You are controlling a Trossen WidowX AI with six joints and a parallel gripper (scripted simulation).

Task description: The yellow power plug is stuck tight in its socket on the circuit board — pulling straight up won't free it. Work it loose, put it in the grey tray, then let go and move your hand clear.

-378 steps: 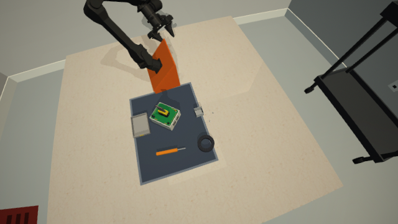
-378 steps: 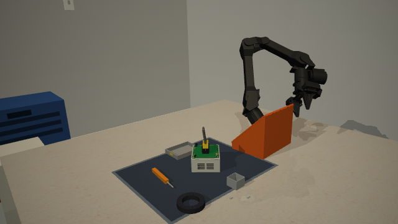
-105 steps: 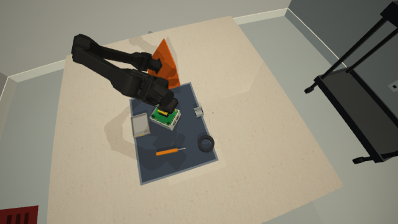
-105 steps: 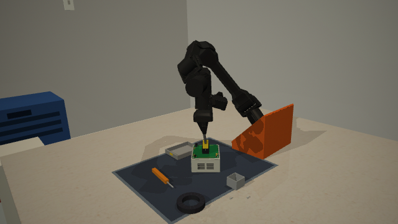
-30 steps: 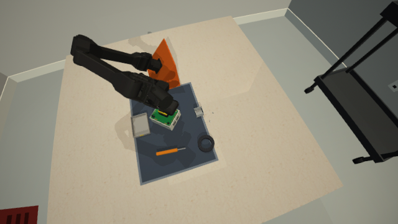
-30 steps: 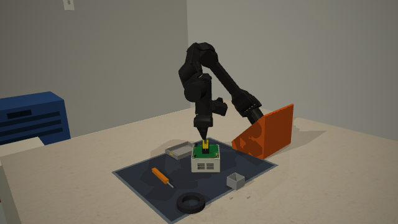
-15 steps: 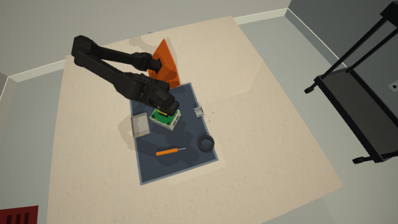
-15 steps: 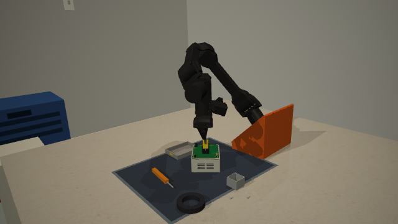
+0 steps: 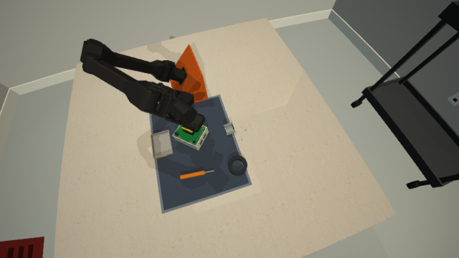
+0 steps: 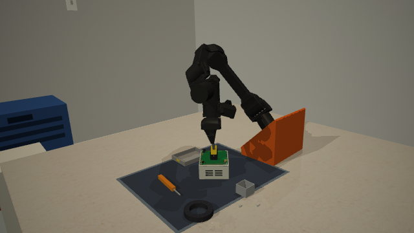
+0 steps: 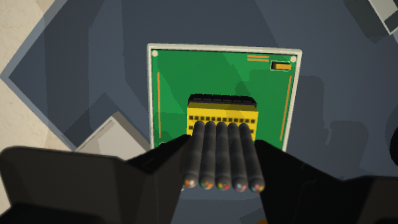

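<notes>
We wear matte black from end to end: chunky, rounded joint housings (image 9: 143, 97) (image 10: 211, 94) linked by long, slender, smooth arm segments (image 9: 107, 75) (image 10: 237, 79). Our claw (image 9: 191, 130) (image 10: 213, 144) (image 11: 222, 145) is black too, tapering toward its tip, with broad, angular fingers that narrow inward.
</notes>
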